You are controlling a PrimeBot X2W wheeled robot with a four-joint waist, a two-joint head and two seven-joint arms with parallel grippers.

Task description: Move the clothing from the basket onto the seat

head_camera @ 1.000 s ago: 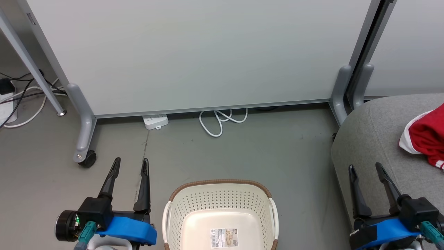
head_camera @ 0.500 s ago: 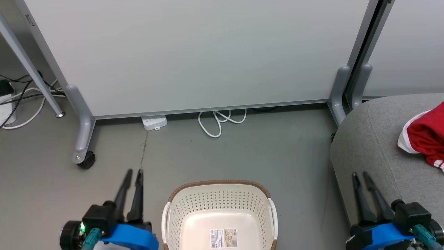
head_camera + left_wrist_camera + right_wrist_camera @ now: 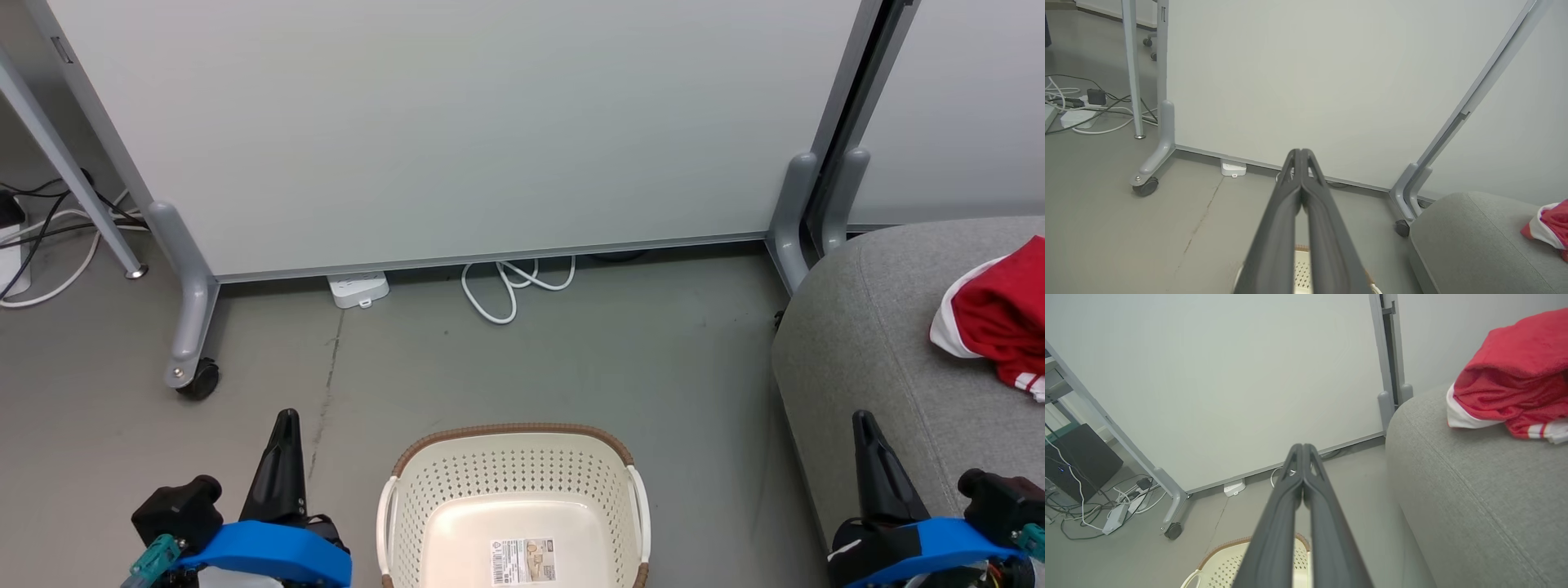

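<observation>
Head view, left end effector (image 3: 286, 418) and right end effector (image 3: 863, 420) now closed, earlier spread, clothing (image 3: 1000, 318) on seat (image 3: 865, 343)

The left gripper (image 3: 1300, 152) pointed towards the white partition (image 3: 1331, 81), its fingers pressed together on nothing. Red clothing (image 3: 1549, 222) lay on the grey seat (image 3: 1470, 245), well apart.

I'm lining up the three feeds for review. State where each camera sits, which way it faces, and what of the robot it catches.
Head view: on the head, facing forward and down at floor, basket and partition; left claw lower left, right claw lower right, both shut.
Left wrist view: on the left wrist, looking along the left claw toward the partition's foot.
Right wrist view: on the right wrist, looking along the right claw; seat and red clothing at right.
Shared: all three show basket, seat and clothing.
</observation>
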